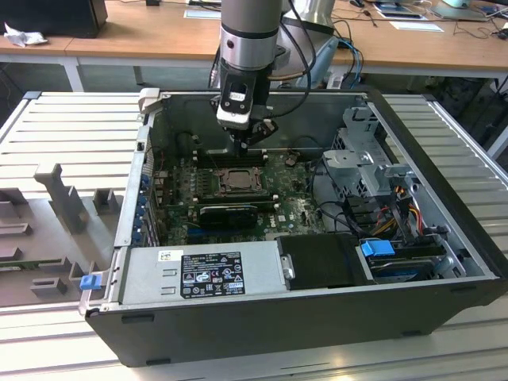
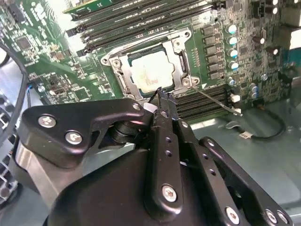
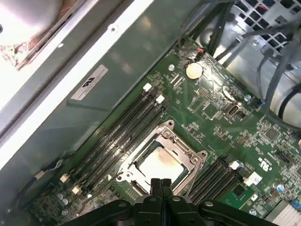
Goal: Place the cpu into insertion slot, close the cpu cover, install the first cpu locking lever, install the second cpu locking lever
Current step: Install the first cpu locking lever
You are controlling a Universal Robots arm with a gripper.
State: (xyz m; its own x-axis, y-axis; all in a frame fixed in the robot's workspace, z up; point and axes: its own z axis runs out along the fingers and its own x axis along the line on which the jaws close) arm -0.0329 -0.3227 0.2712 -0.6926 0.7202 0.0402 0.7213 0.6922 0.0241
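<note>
Lever stage of processor installation. The small flat square cpu with a silvery-grey metal top (image 2: pixel 150 73) lies seated in the square dark insertion slot with a metal rim (image 1: pixel 237 182). The slot sits on the green circuit board (image 3: pixel 221 108) inside the open black computer case (image 1: pixel 262 325), which rests on a slatted metal counter (image 1: pixel 71 127). The thin square silver metal cpu cover (image 2: pixel 181 61) appears folded down around the chip, its cut-out leaving the metal top exposed in both wrist views. Placement and cover closing therefore read as done.

A thin bare steel locking lever (image 2: pixel 214 100) runs from one socket corner out across the long black memory slots (image 3: pixel 127 127). It looks unlatched, though whether it is raised or lying flat cannot be told. The step in hand is judged to be the first locking lever.

The black gripper (image 3: pixel 161 182) has its fingers (image 3: pixel 156 188) pressed together with nothing between them, serving as a single narrow tip. In both wrist views that tip stands at the socket's edge, some way from the corner where the lever begins. Whether it touches anything cannot be told.

In the exterior view, the silver-and-grey arm descends nearly upright into the case with its wrist above the socket. The gripper points down at the board.

Seating a lever would call for a firm downward press on the rod. A sideways nudge would then tuck the rod under its hook, and the tip must keep off the chip and the cover.
</note>
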